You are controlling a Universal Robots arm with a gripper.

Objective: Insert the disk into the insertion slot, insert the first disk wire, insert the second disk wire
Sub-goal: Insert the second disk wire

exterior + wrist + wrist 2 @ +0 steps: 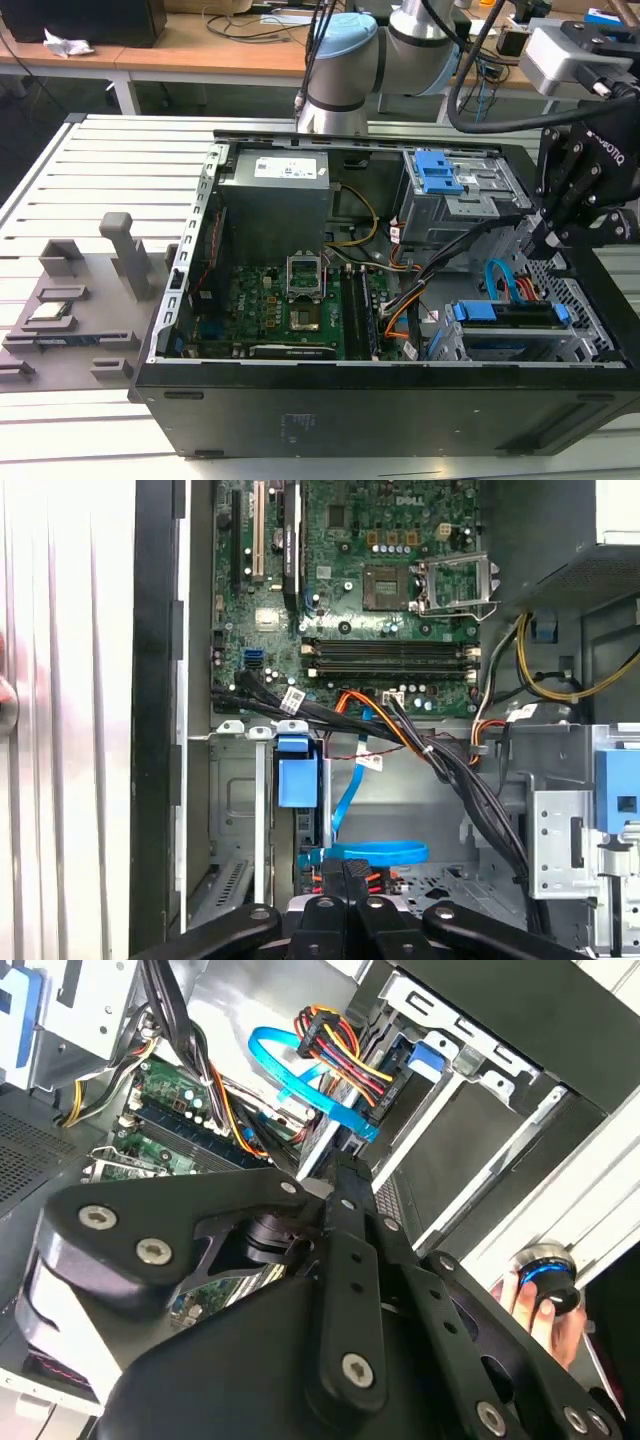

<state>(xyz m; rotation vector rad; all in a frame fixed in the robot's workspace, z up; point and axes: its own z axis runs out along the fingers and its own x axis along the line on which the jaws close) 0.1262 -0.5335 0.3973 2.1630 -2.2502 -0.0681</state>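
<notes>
An open black computer case (380, 400) is seen lying on a slatted metal table (90, 180) in the exterior view. In it a green motherboard (290, 310) is seen, a grey power supply (275, 205) behind it, and a grey metal drive box (465, 195) with a blue latch toward the exterior view's right. The robot arm (345, 70) is seen behind the case. The whole layout is given by this view, but not the connectors at the drive.

The insertion slot (505, 335), a silver perforated cage, is seen at the near corner of the case on the exterior view's right. The disk (510, 314) is already seated in it, with its blue carrier along the upper edge. Its long axis is laid along the near wall of the case, and its wired end is turned toward the inside of the case.

The gripper (540, 235) is held just above the cage. In the first wrist view the gripper (343, 872) is shown with its fingers together, closed on nothing, right beside the disk (298, 780).

In the second wrist view the wire bundle (345, 1055) is shown running to the edge of the disk (415, 1060), and a flat blue cable (300, 1065) is looped beside it. A hand (545, 1305) at a blue-ringed knob (548, 1268) is also shown there, outside the case.
</notes>
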